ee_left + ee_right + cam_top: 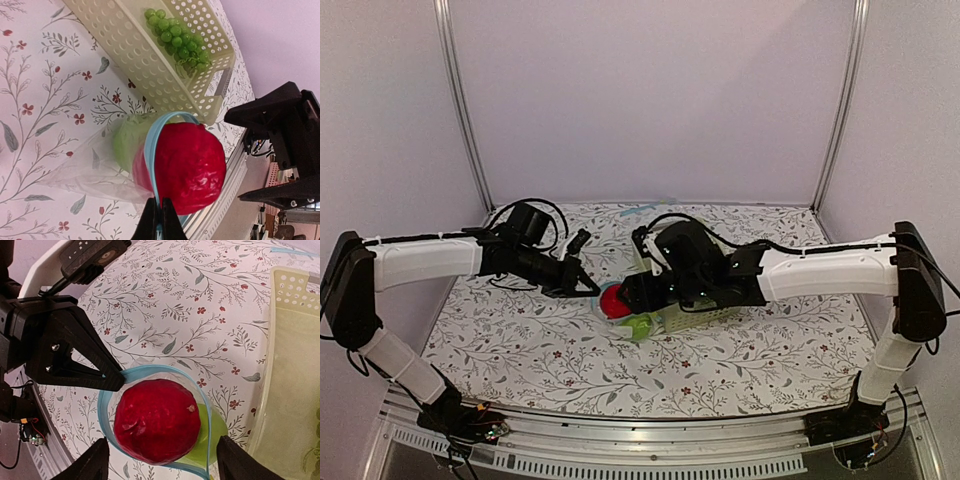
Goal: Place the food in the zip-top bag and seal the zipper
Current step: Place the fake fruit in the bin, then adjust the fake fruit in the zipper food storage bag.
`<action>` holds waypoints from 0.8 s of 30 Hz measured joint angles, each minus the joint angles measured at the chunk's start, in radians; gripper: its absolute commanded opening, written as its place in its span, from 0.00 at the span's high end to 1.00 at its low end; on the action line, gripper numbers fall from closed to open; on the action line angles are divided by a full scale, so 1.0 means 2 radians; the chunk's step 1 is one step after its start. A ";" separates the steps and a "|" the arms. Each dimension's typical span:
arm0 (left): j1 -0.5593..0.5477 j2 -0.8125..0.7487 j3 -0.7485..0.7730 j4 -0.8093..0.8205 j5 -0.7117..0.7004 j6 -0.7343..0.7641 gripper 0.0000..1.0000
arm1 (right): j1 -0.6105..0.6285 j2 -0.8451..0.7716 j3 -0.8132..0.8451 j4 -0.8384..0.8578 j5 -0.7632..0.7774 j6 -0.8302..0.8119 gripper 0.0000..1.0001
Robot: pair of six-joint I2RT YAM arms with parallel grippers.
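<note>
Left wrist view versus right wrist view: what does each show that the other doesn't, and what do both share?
Only left wrist: a bunch of green grapes in the pale green perforated plastic basket, and the clear plastic bag's crumpled body. Only right wrist: nearly the whole light blue zipper strip looping round the bag's mouth. Both: the glossy red apple in the mouth, the green apple behind it, the left gripper with jaws shut on the strip, the right gripper open.

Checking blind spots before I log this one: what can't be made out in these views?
- Top view: zip-top bag too small and clear to trace; basket mostly under the right arm.
- Right wrist view: green apple largely behind the red apple.
- Left wrist view: left gripper, shut on the zipper, cut off by the bottom edge; grip depth unseen.
</note>
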 measured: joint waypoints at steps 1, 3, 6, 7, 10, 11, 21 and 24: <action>0.000 0.000 0.000 -0.001 0.000 0.001 1.00 | 0.000 -0.002 -0.002 -0.003 0.001 0.000 0.35; 0.000 0.000 0.000 -0.002 0.000 0.002 1.00 | 0.000 -0.005 -0.003 -0.008 0.000 -0.001 0.40; 0.001 0.000 0.000 -0.003 0.000 0.004 1.00 | 0.000 -0.005 -0.003 -0.011 -0.006 -0.002 0.45; 0.001 0.000 0.001 -0.003 0.000 0.005 1.00 | 0.000 -0.005 -0.003 -0.013 -0.008 -0.003 0.46; 0.001 0.000 0.002 -0.006 0.000 0.006 1.00 | 0.000 -0.003 0.000 -0.018 -0.018 -0.003 0.49; 0.001 0.000 0.002 -0.007 0.000 0.006 1.00 | 0.001 -0.001 0.003 -0.018 -0.020 -0.003 0.50; 0.003 0.000 0.004 -0.015 -0.002 0.010 1.00 | 0.003 0.054 0.064 -0.025 -0.044 -0.014 0.57; 0.005 0.000 0.005 -0.024 -0.005 0.013 1.00 | 0.002 0.074 0.076 -0.024 -0.047 -0.016 0.59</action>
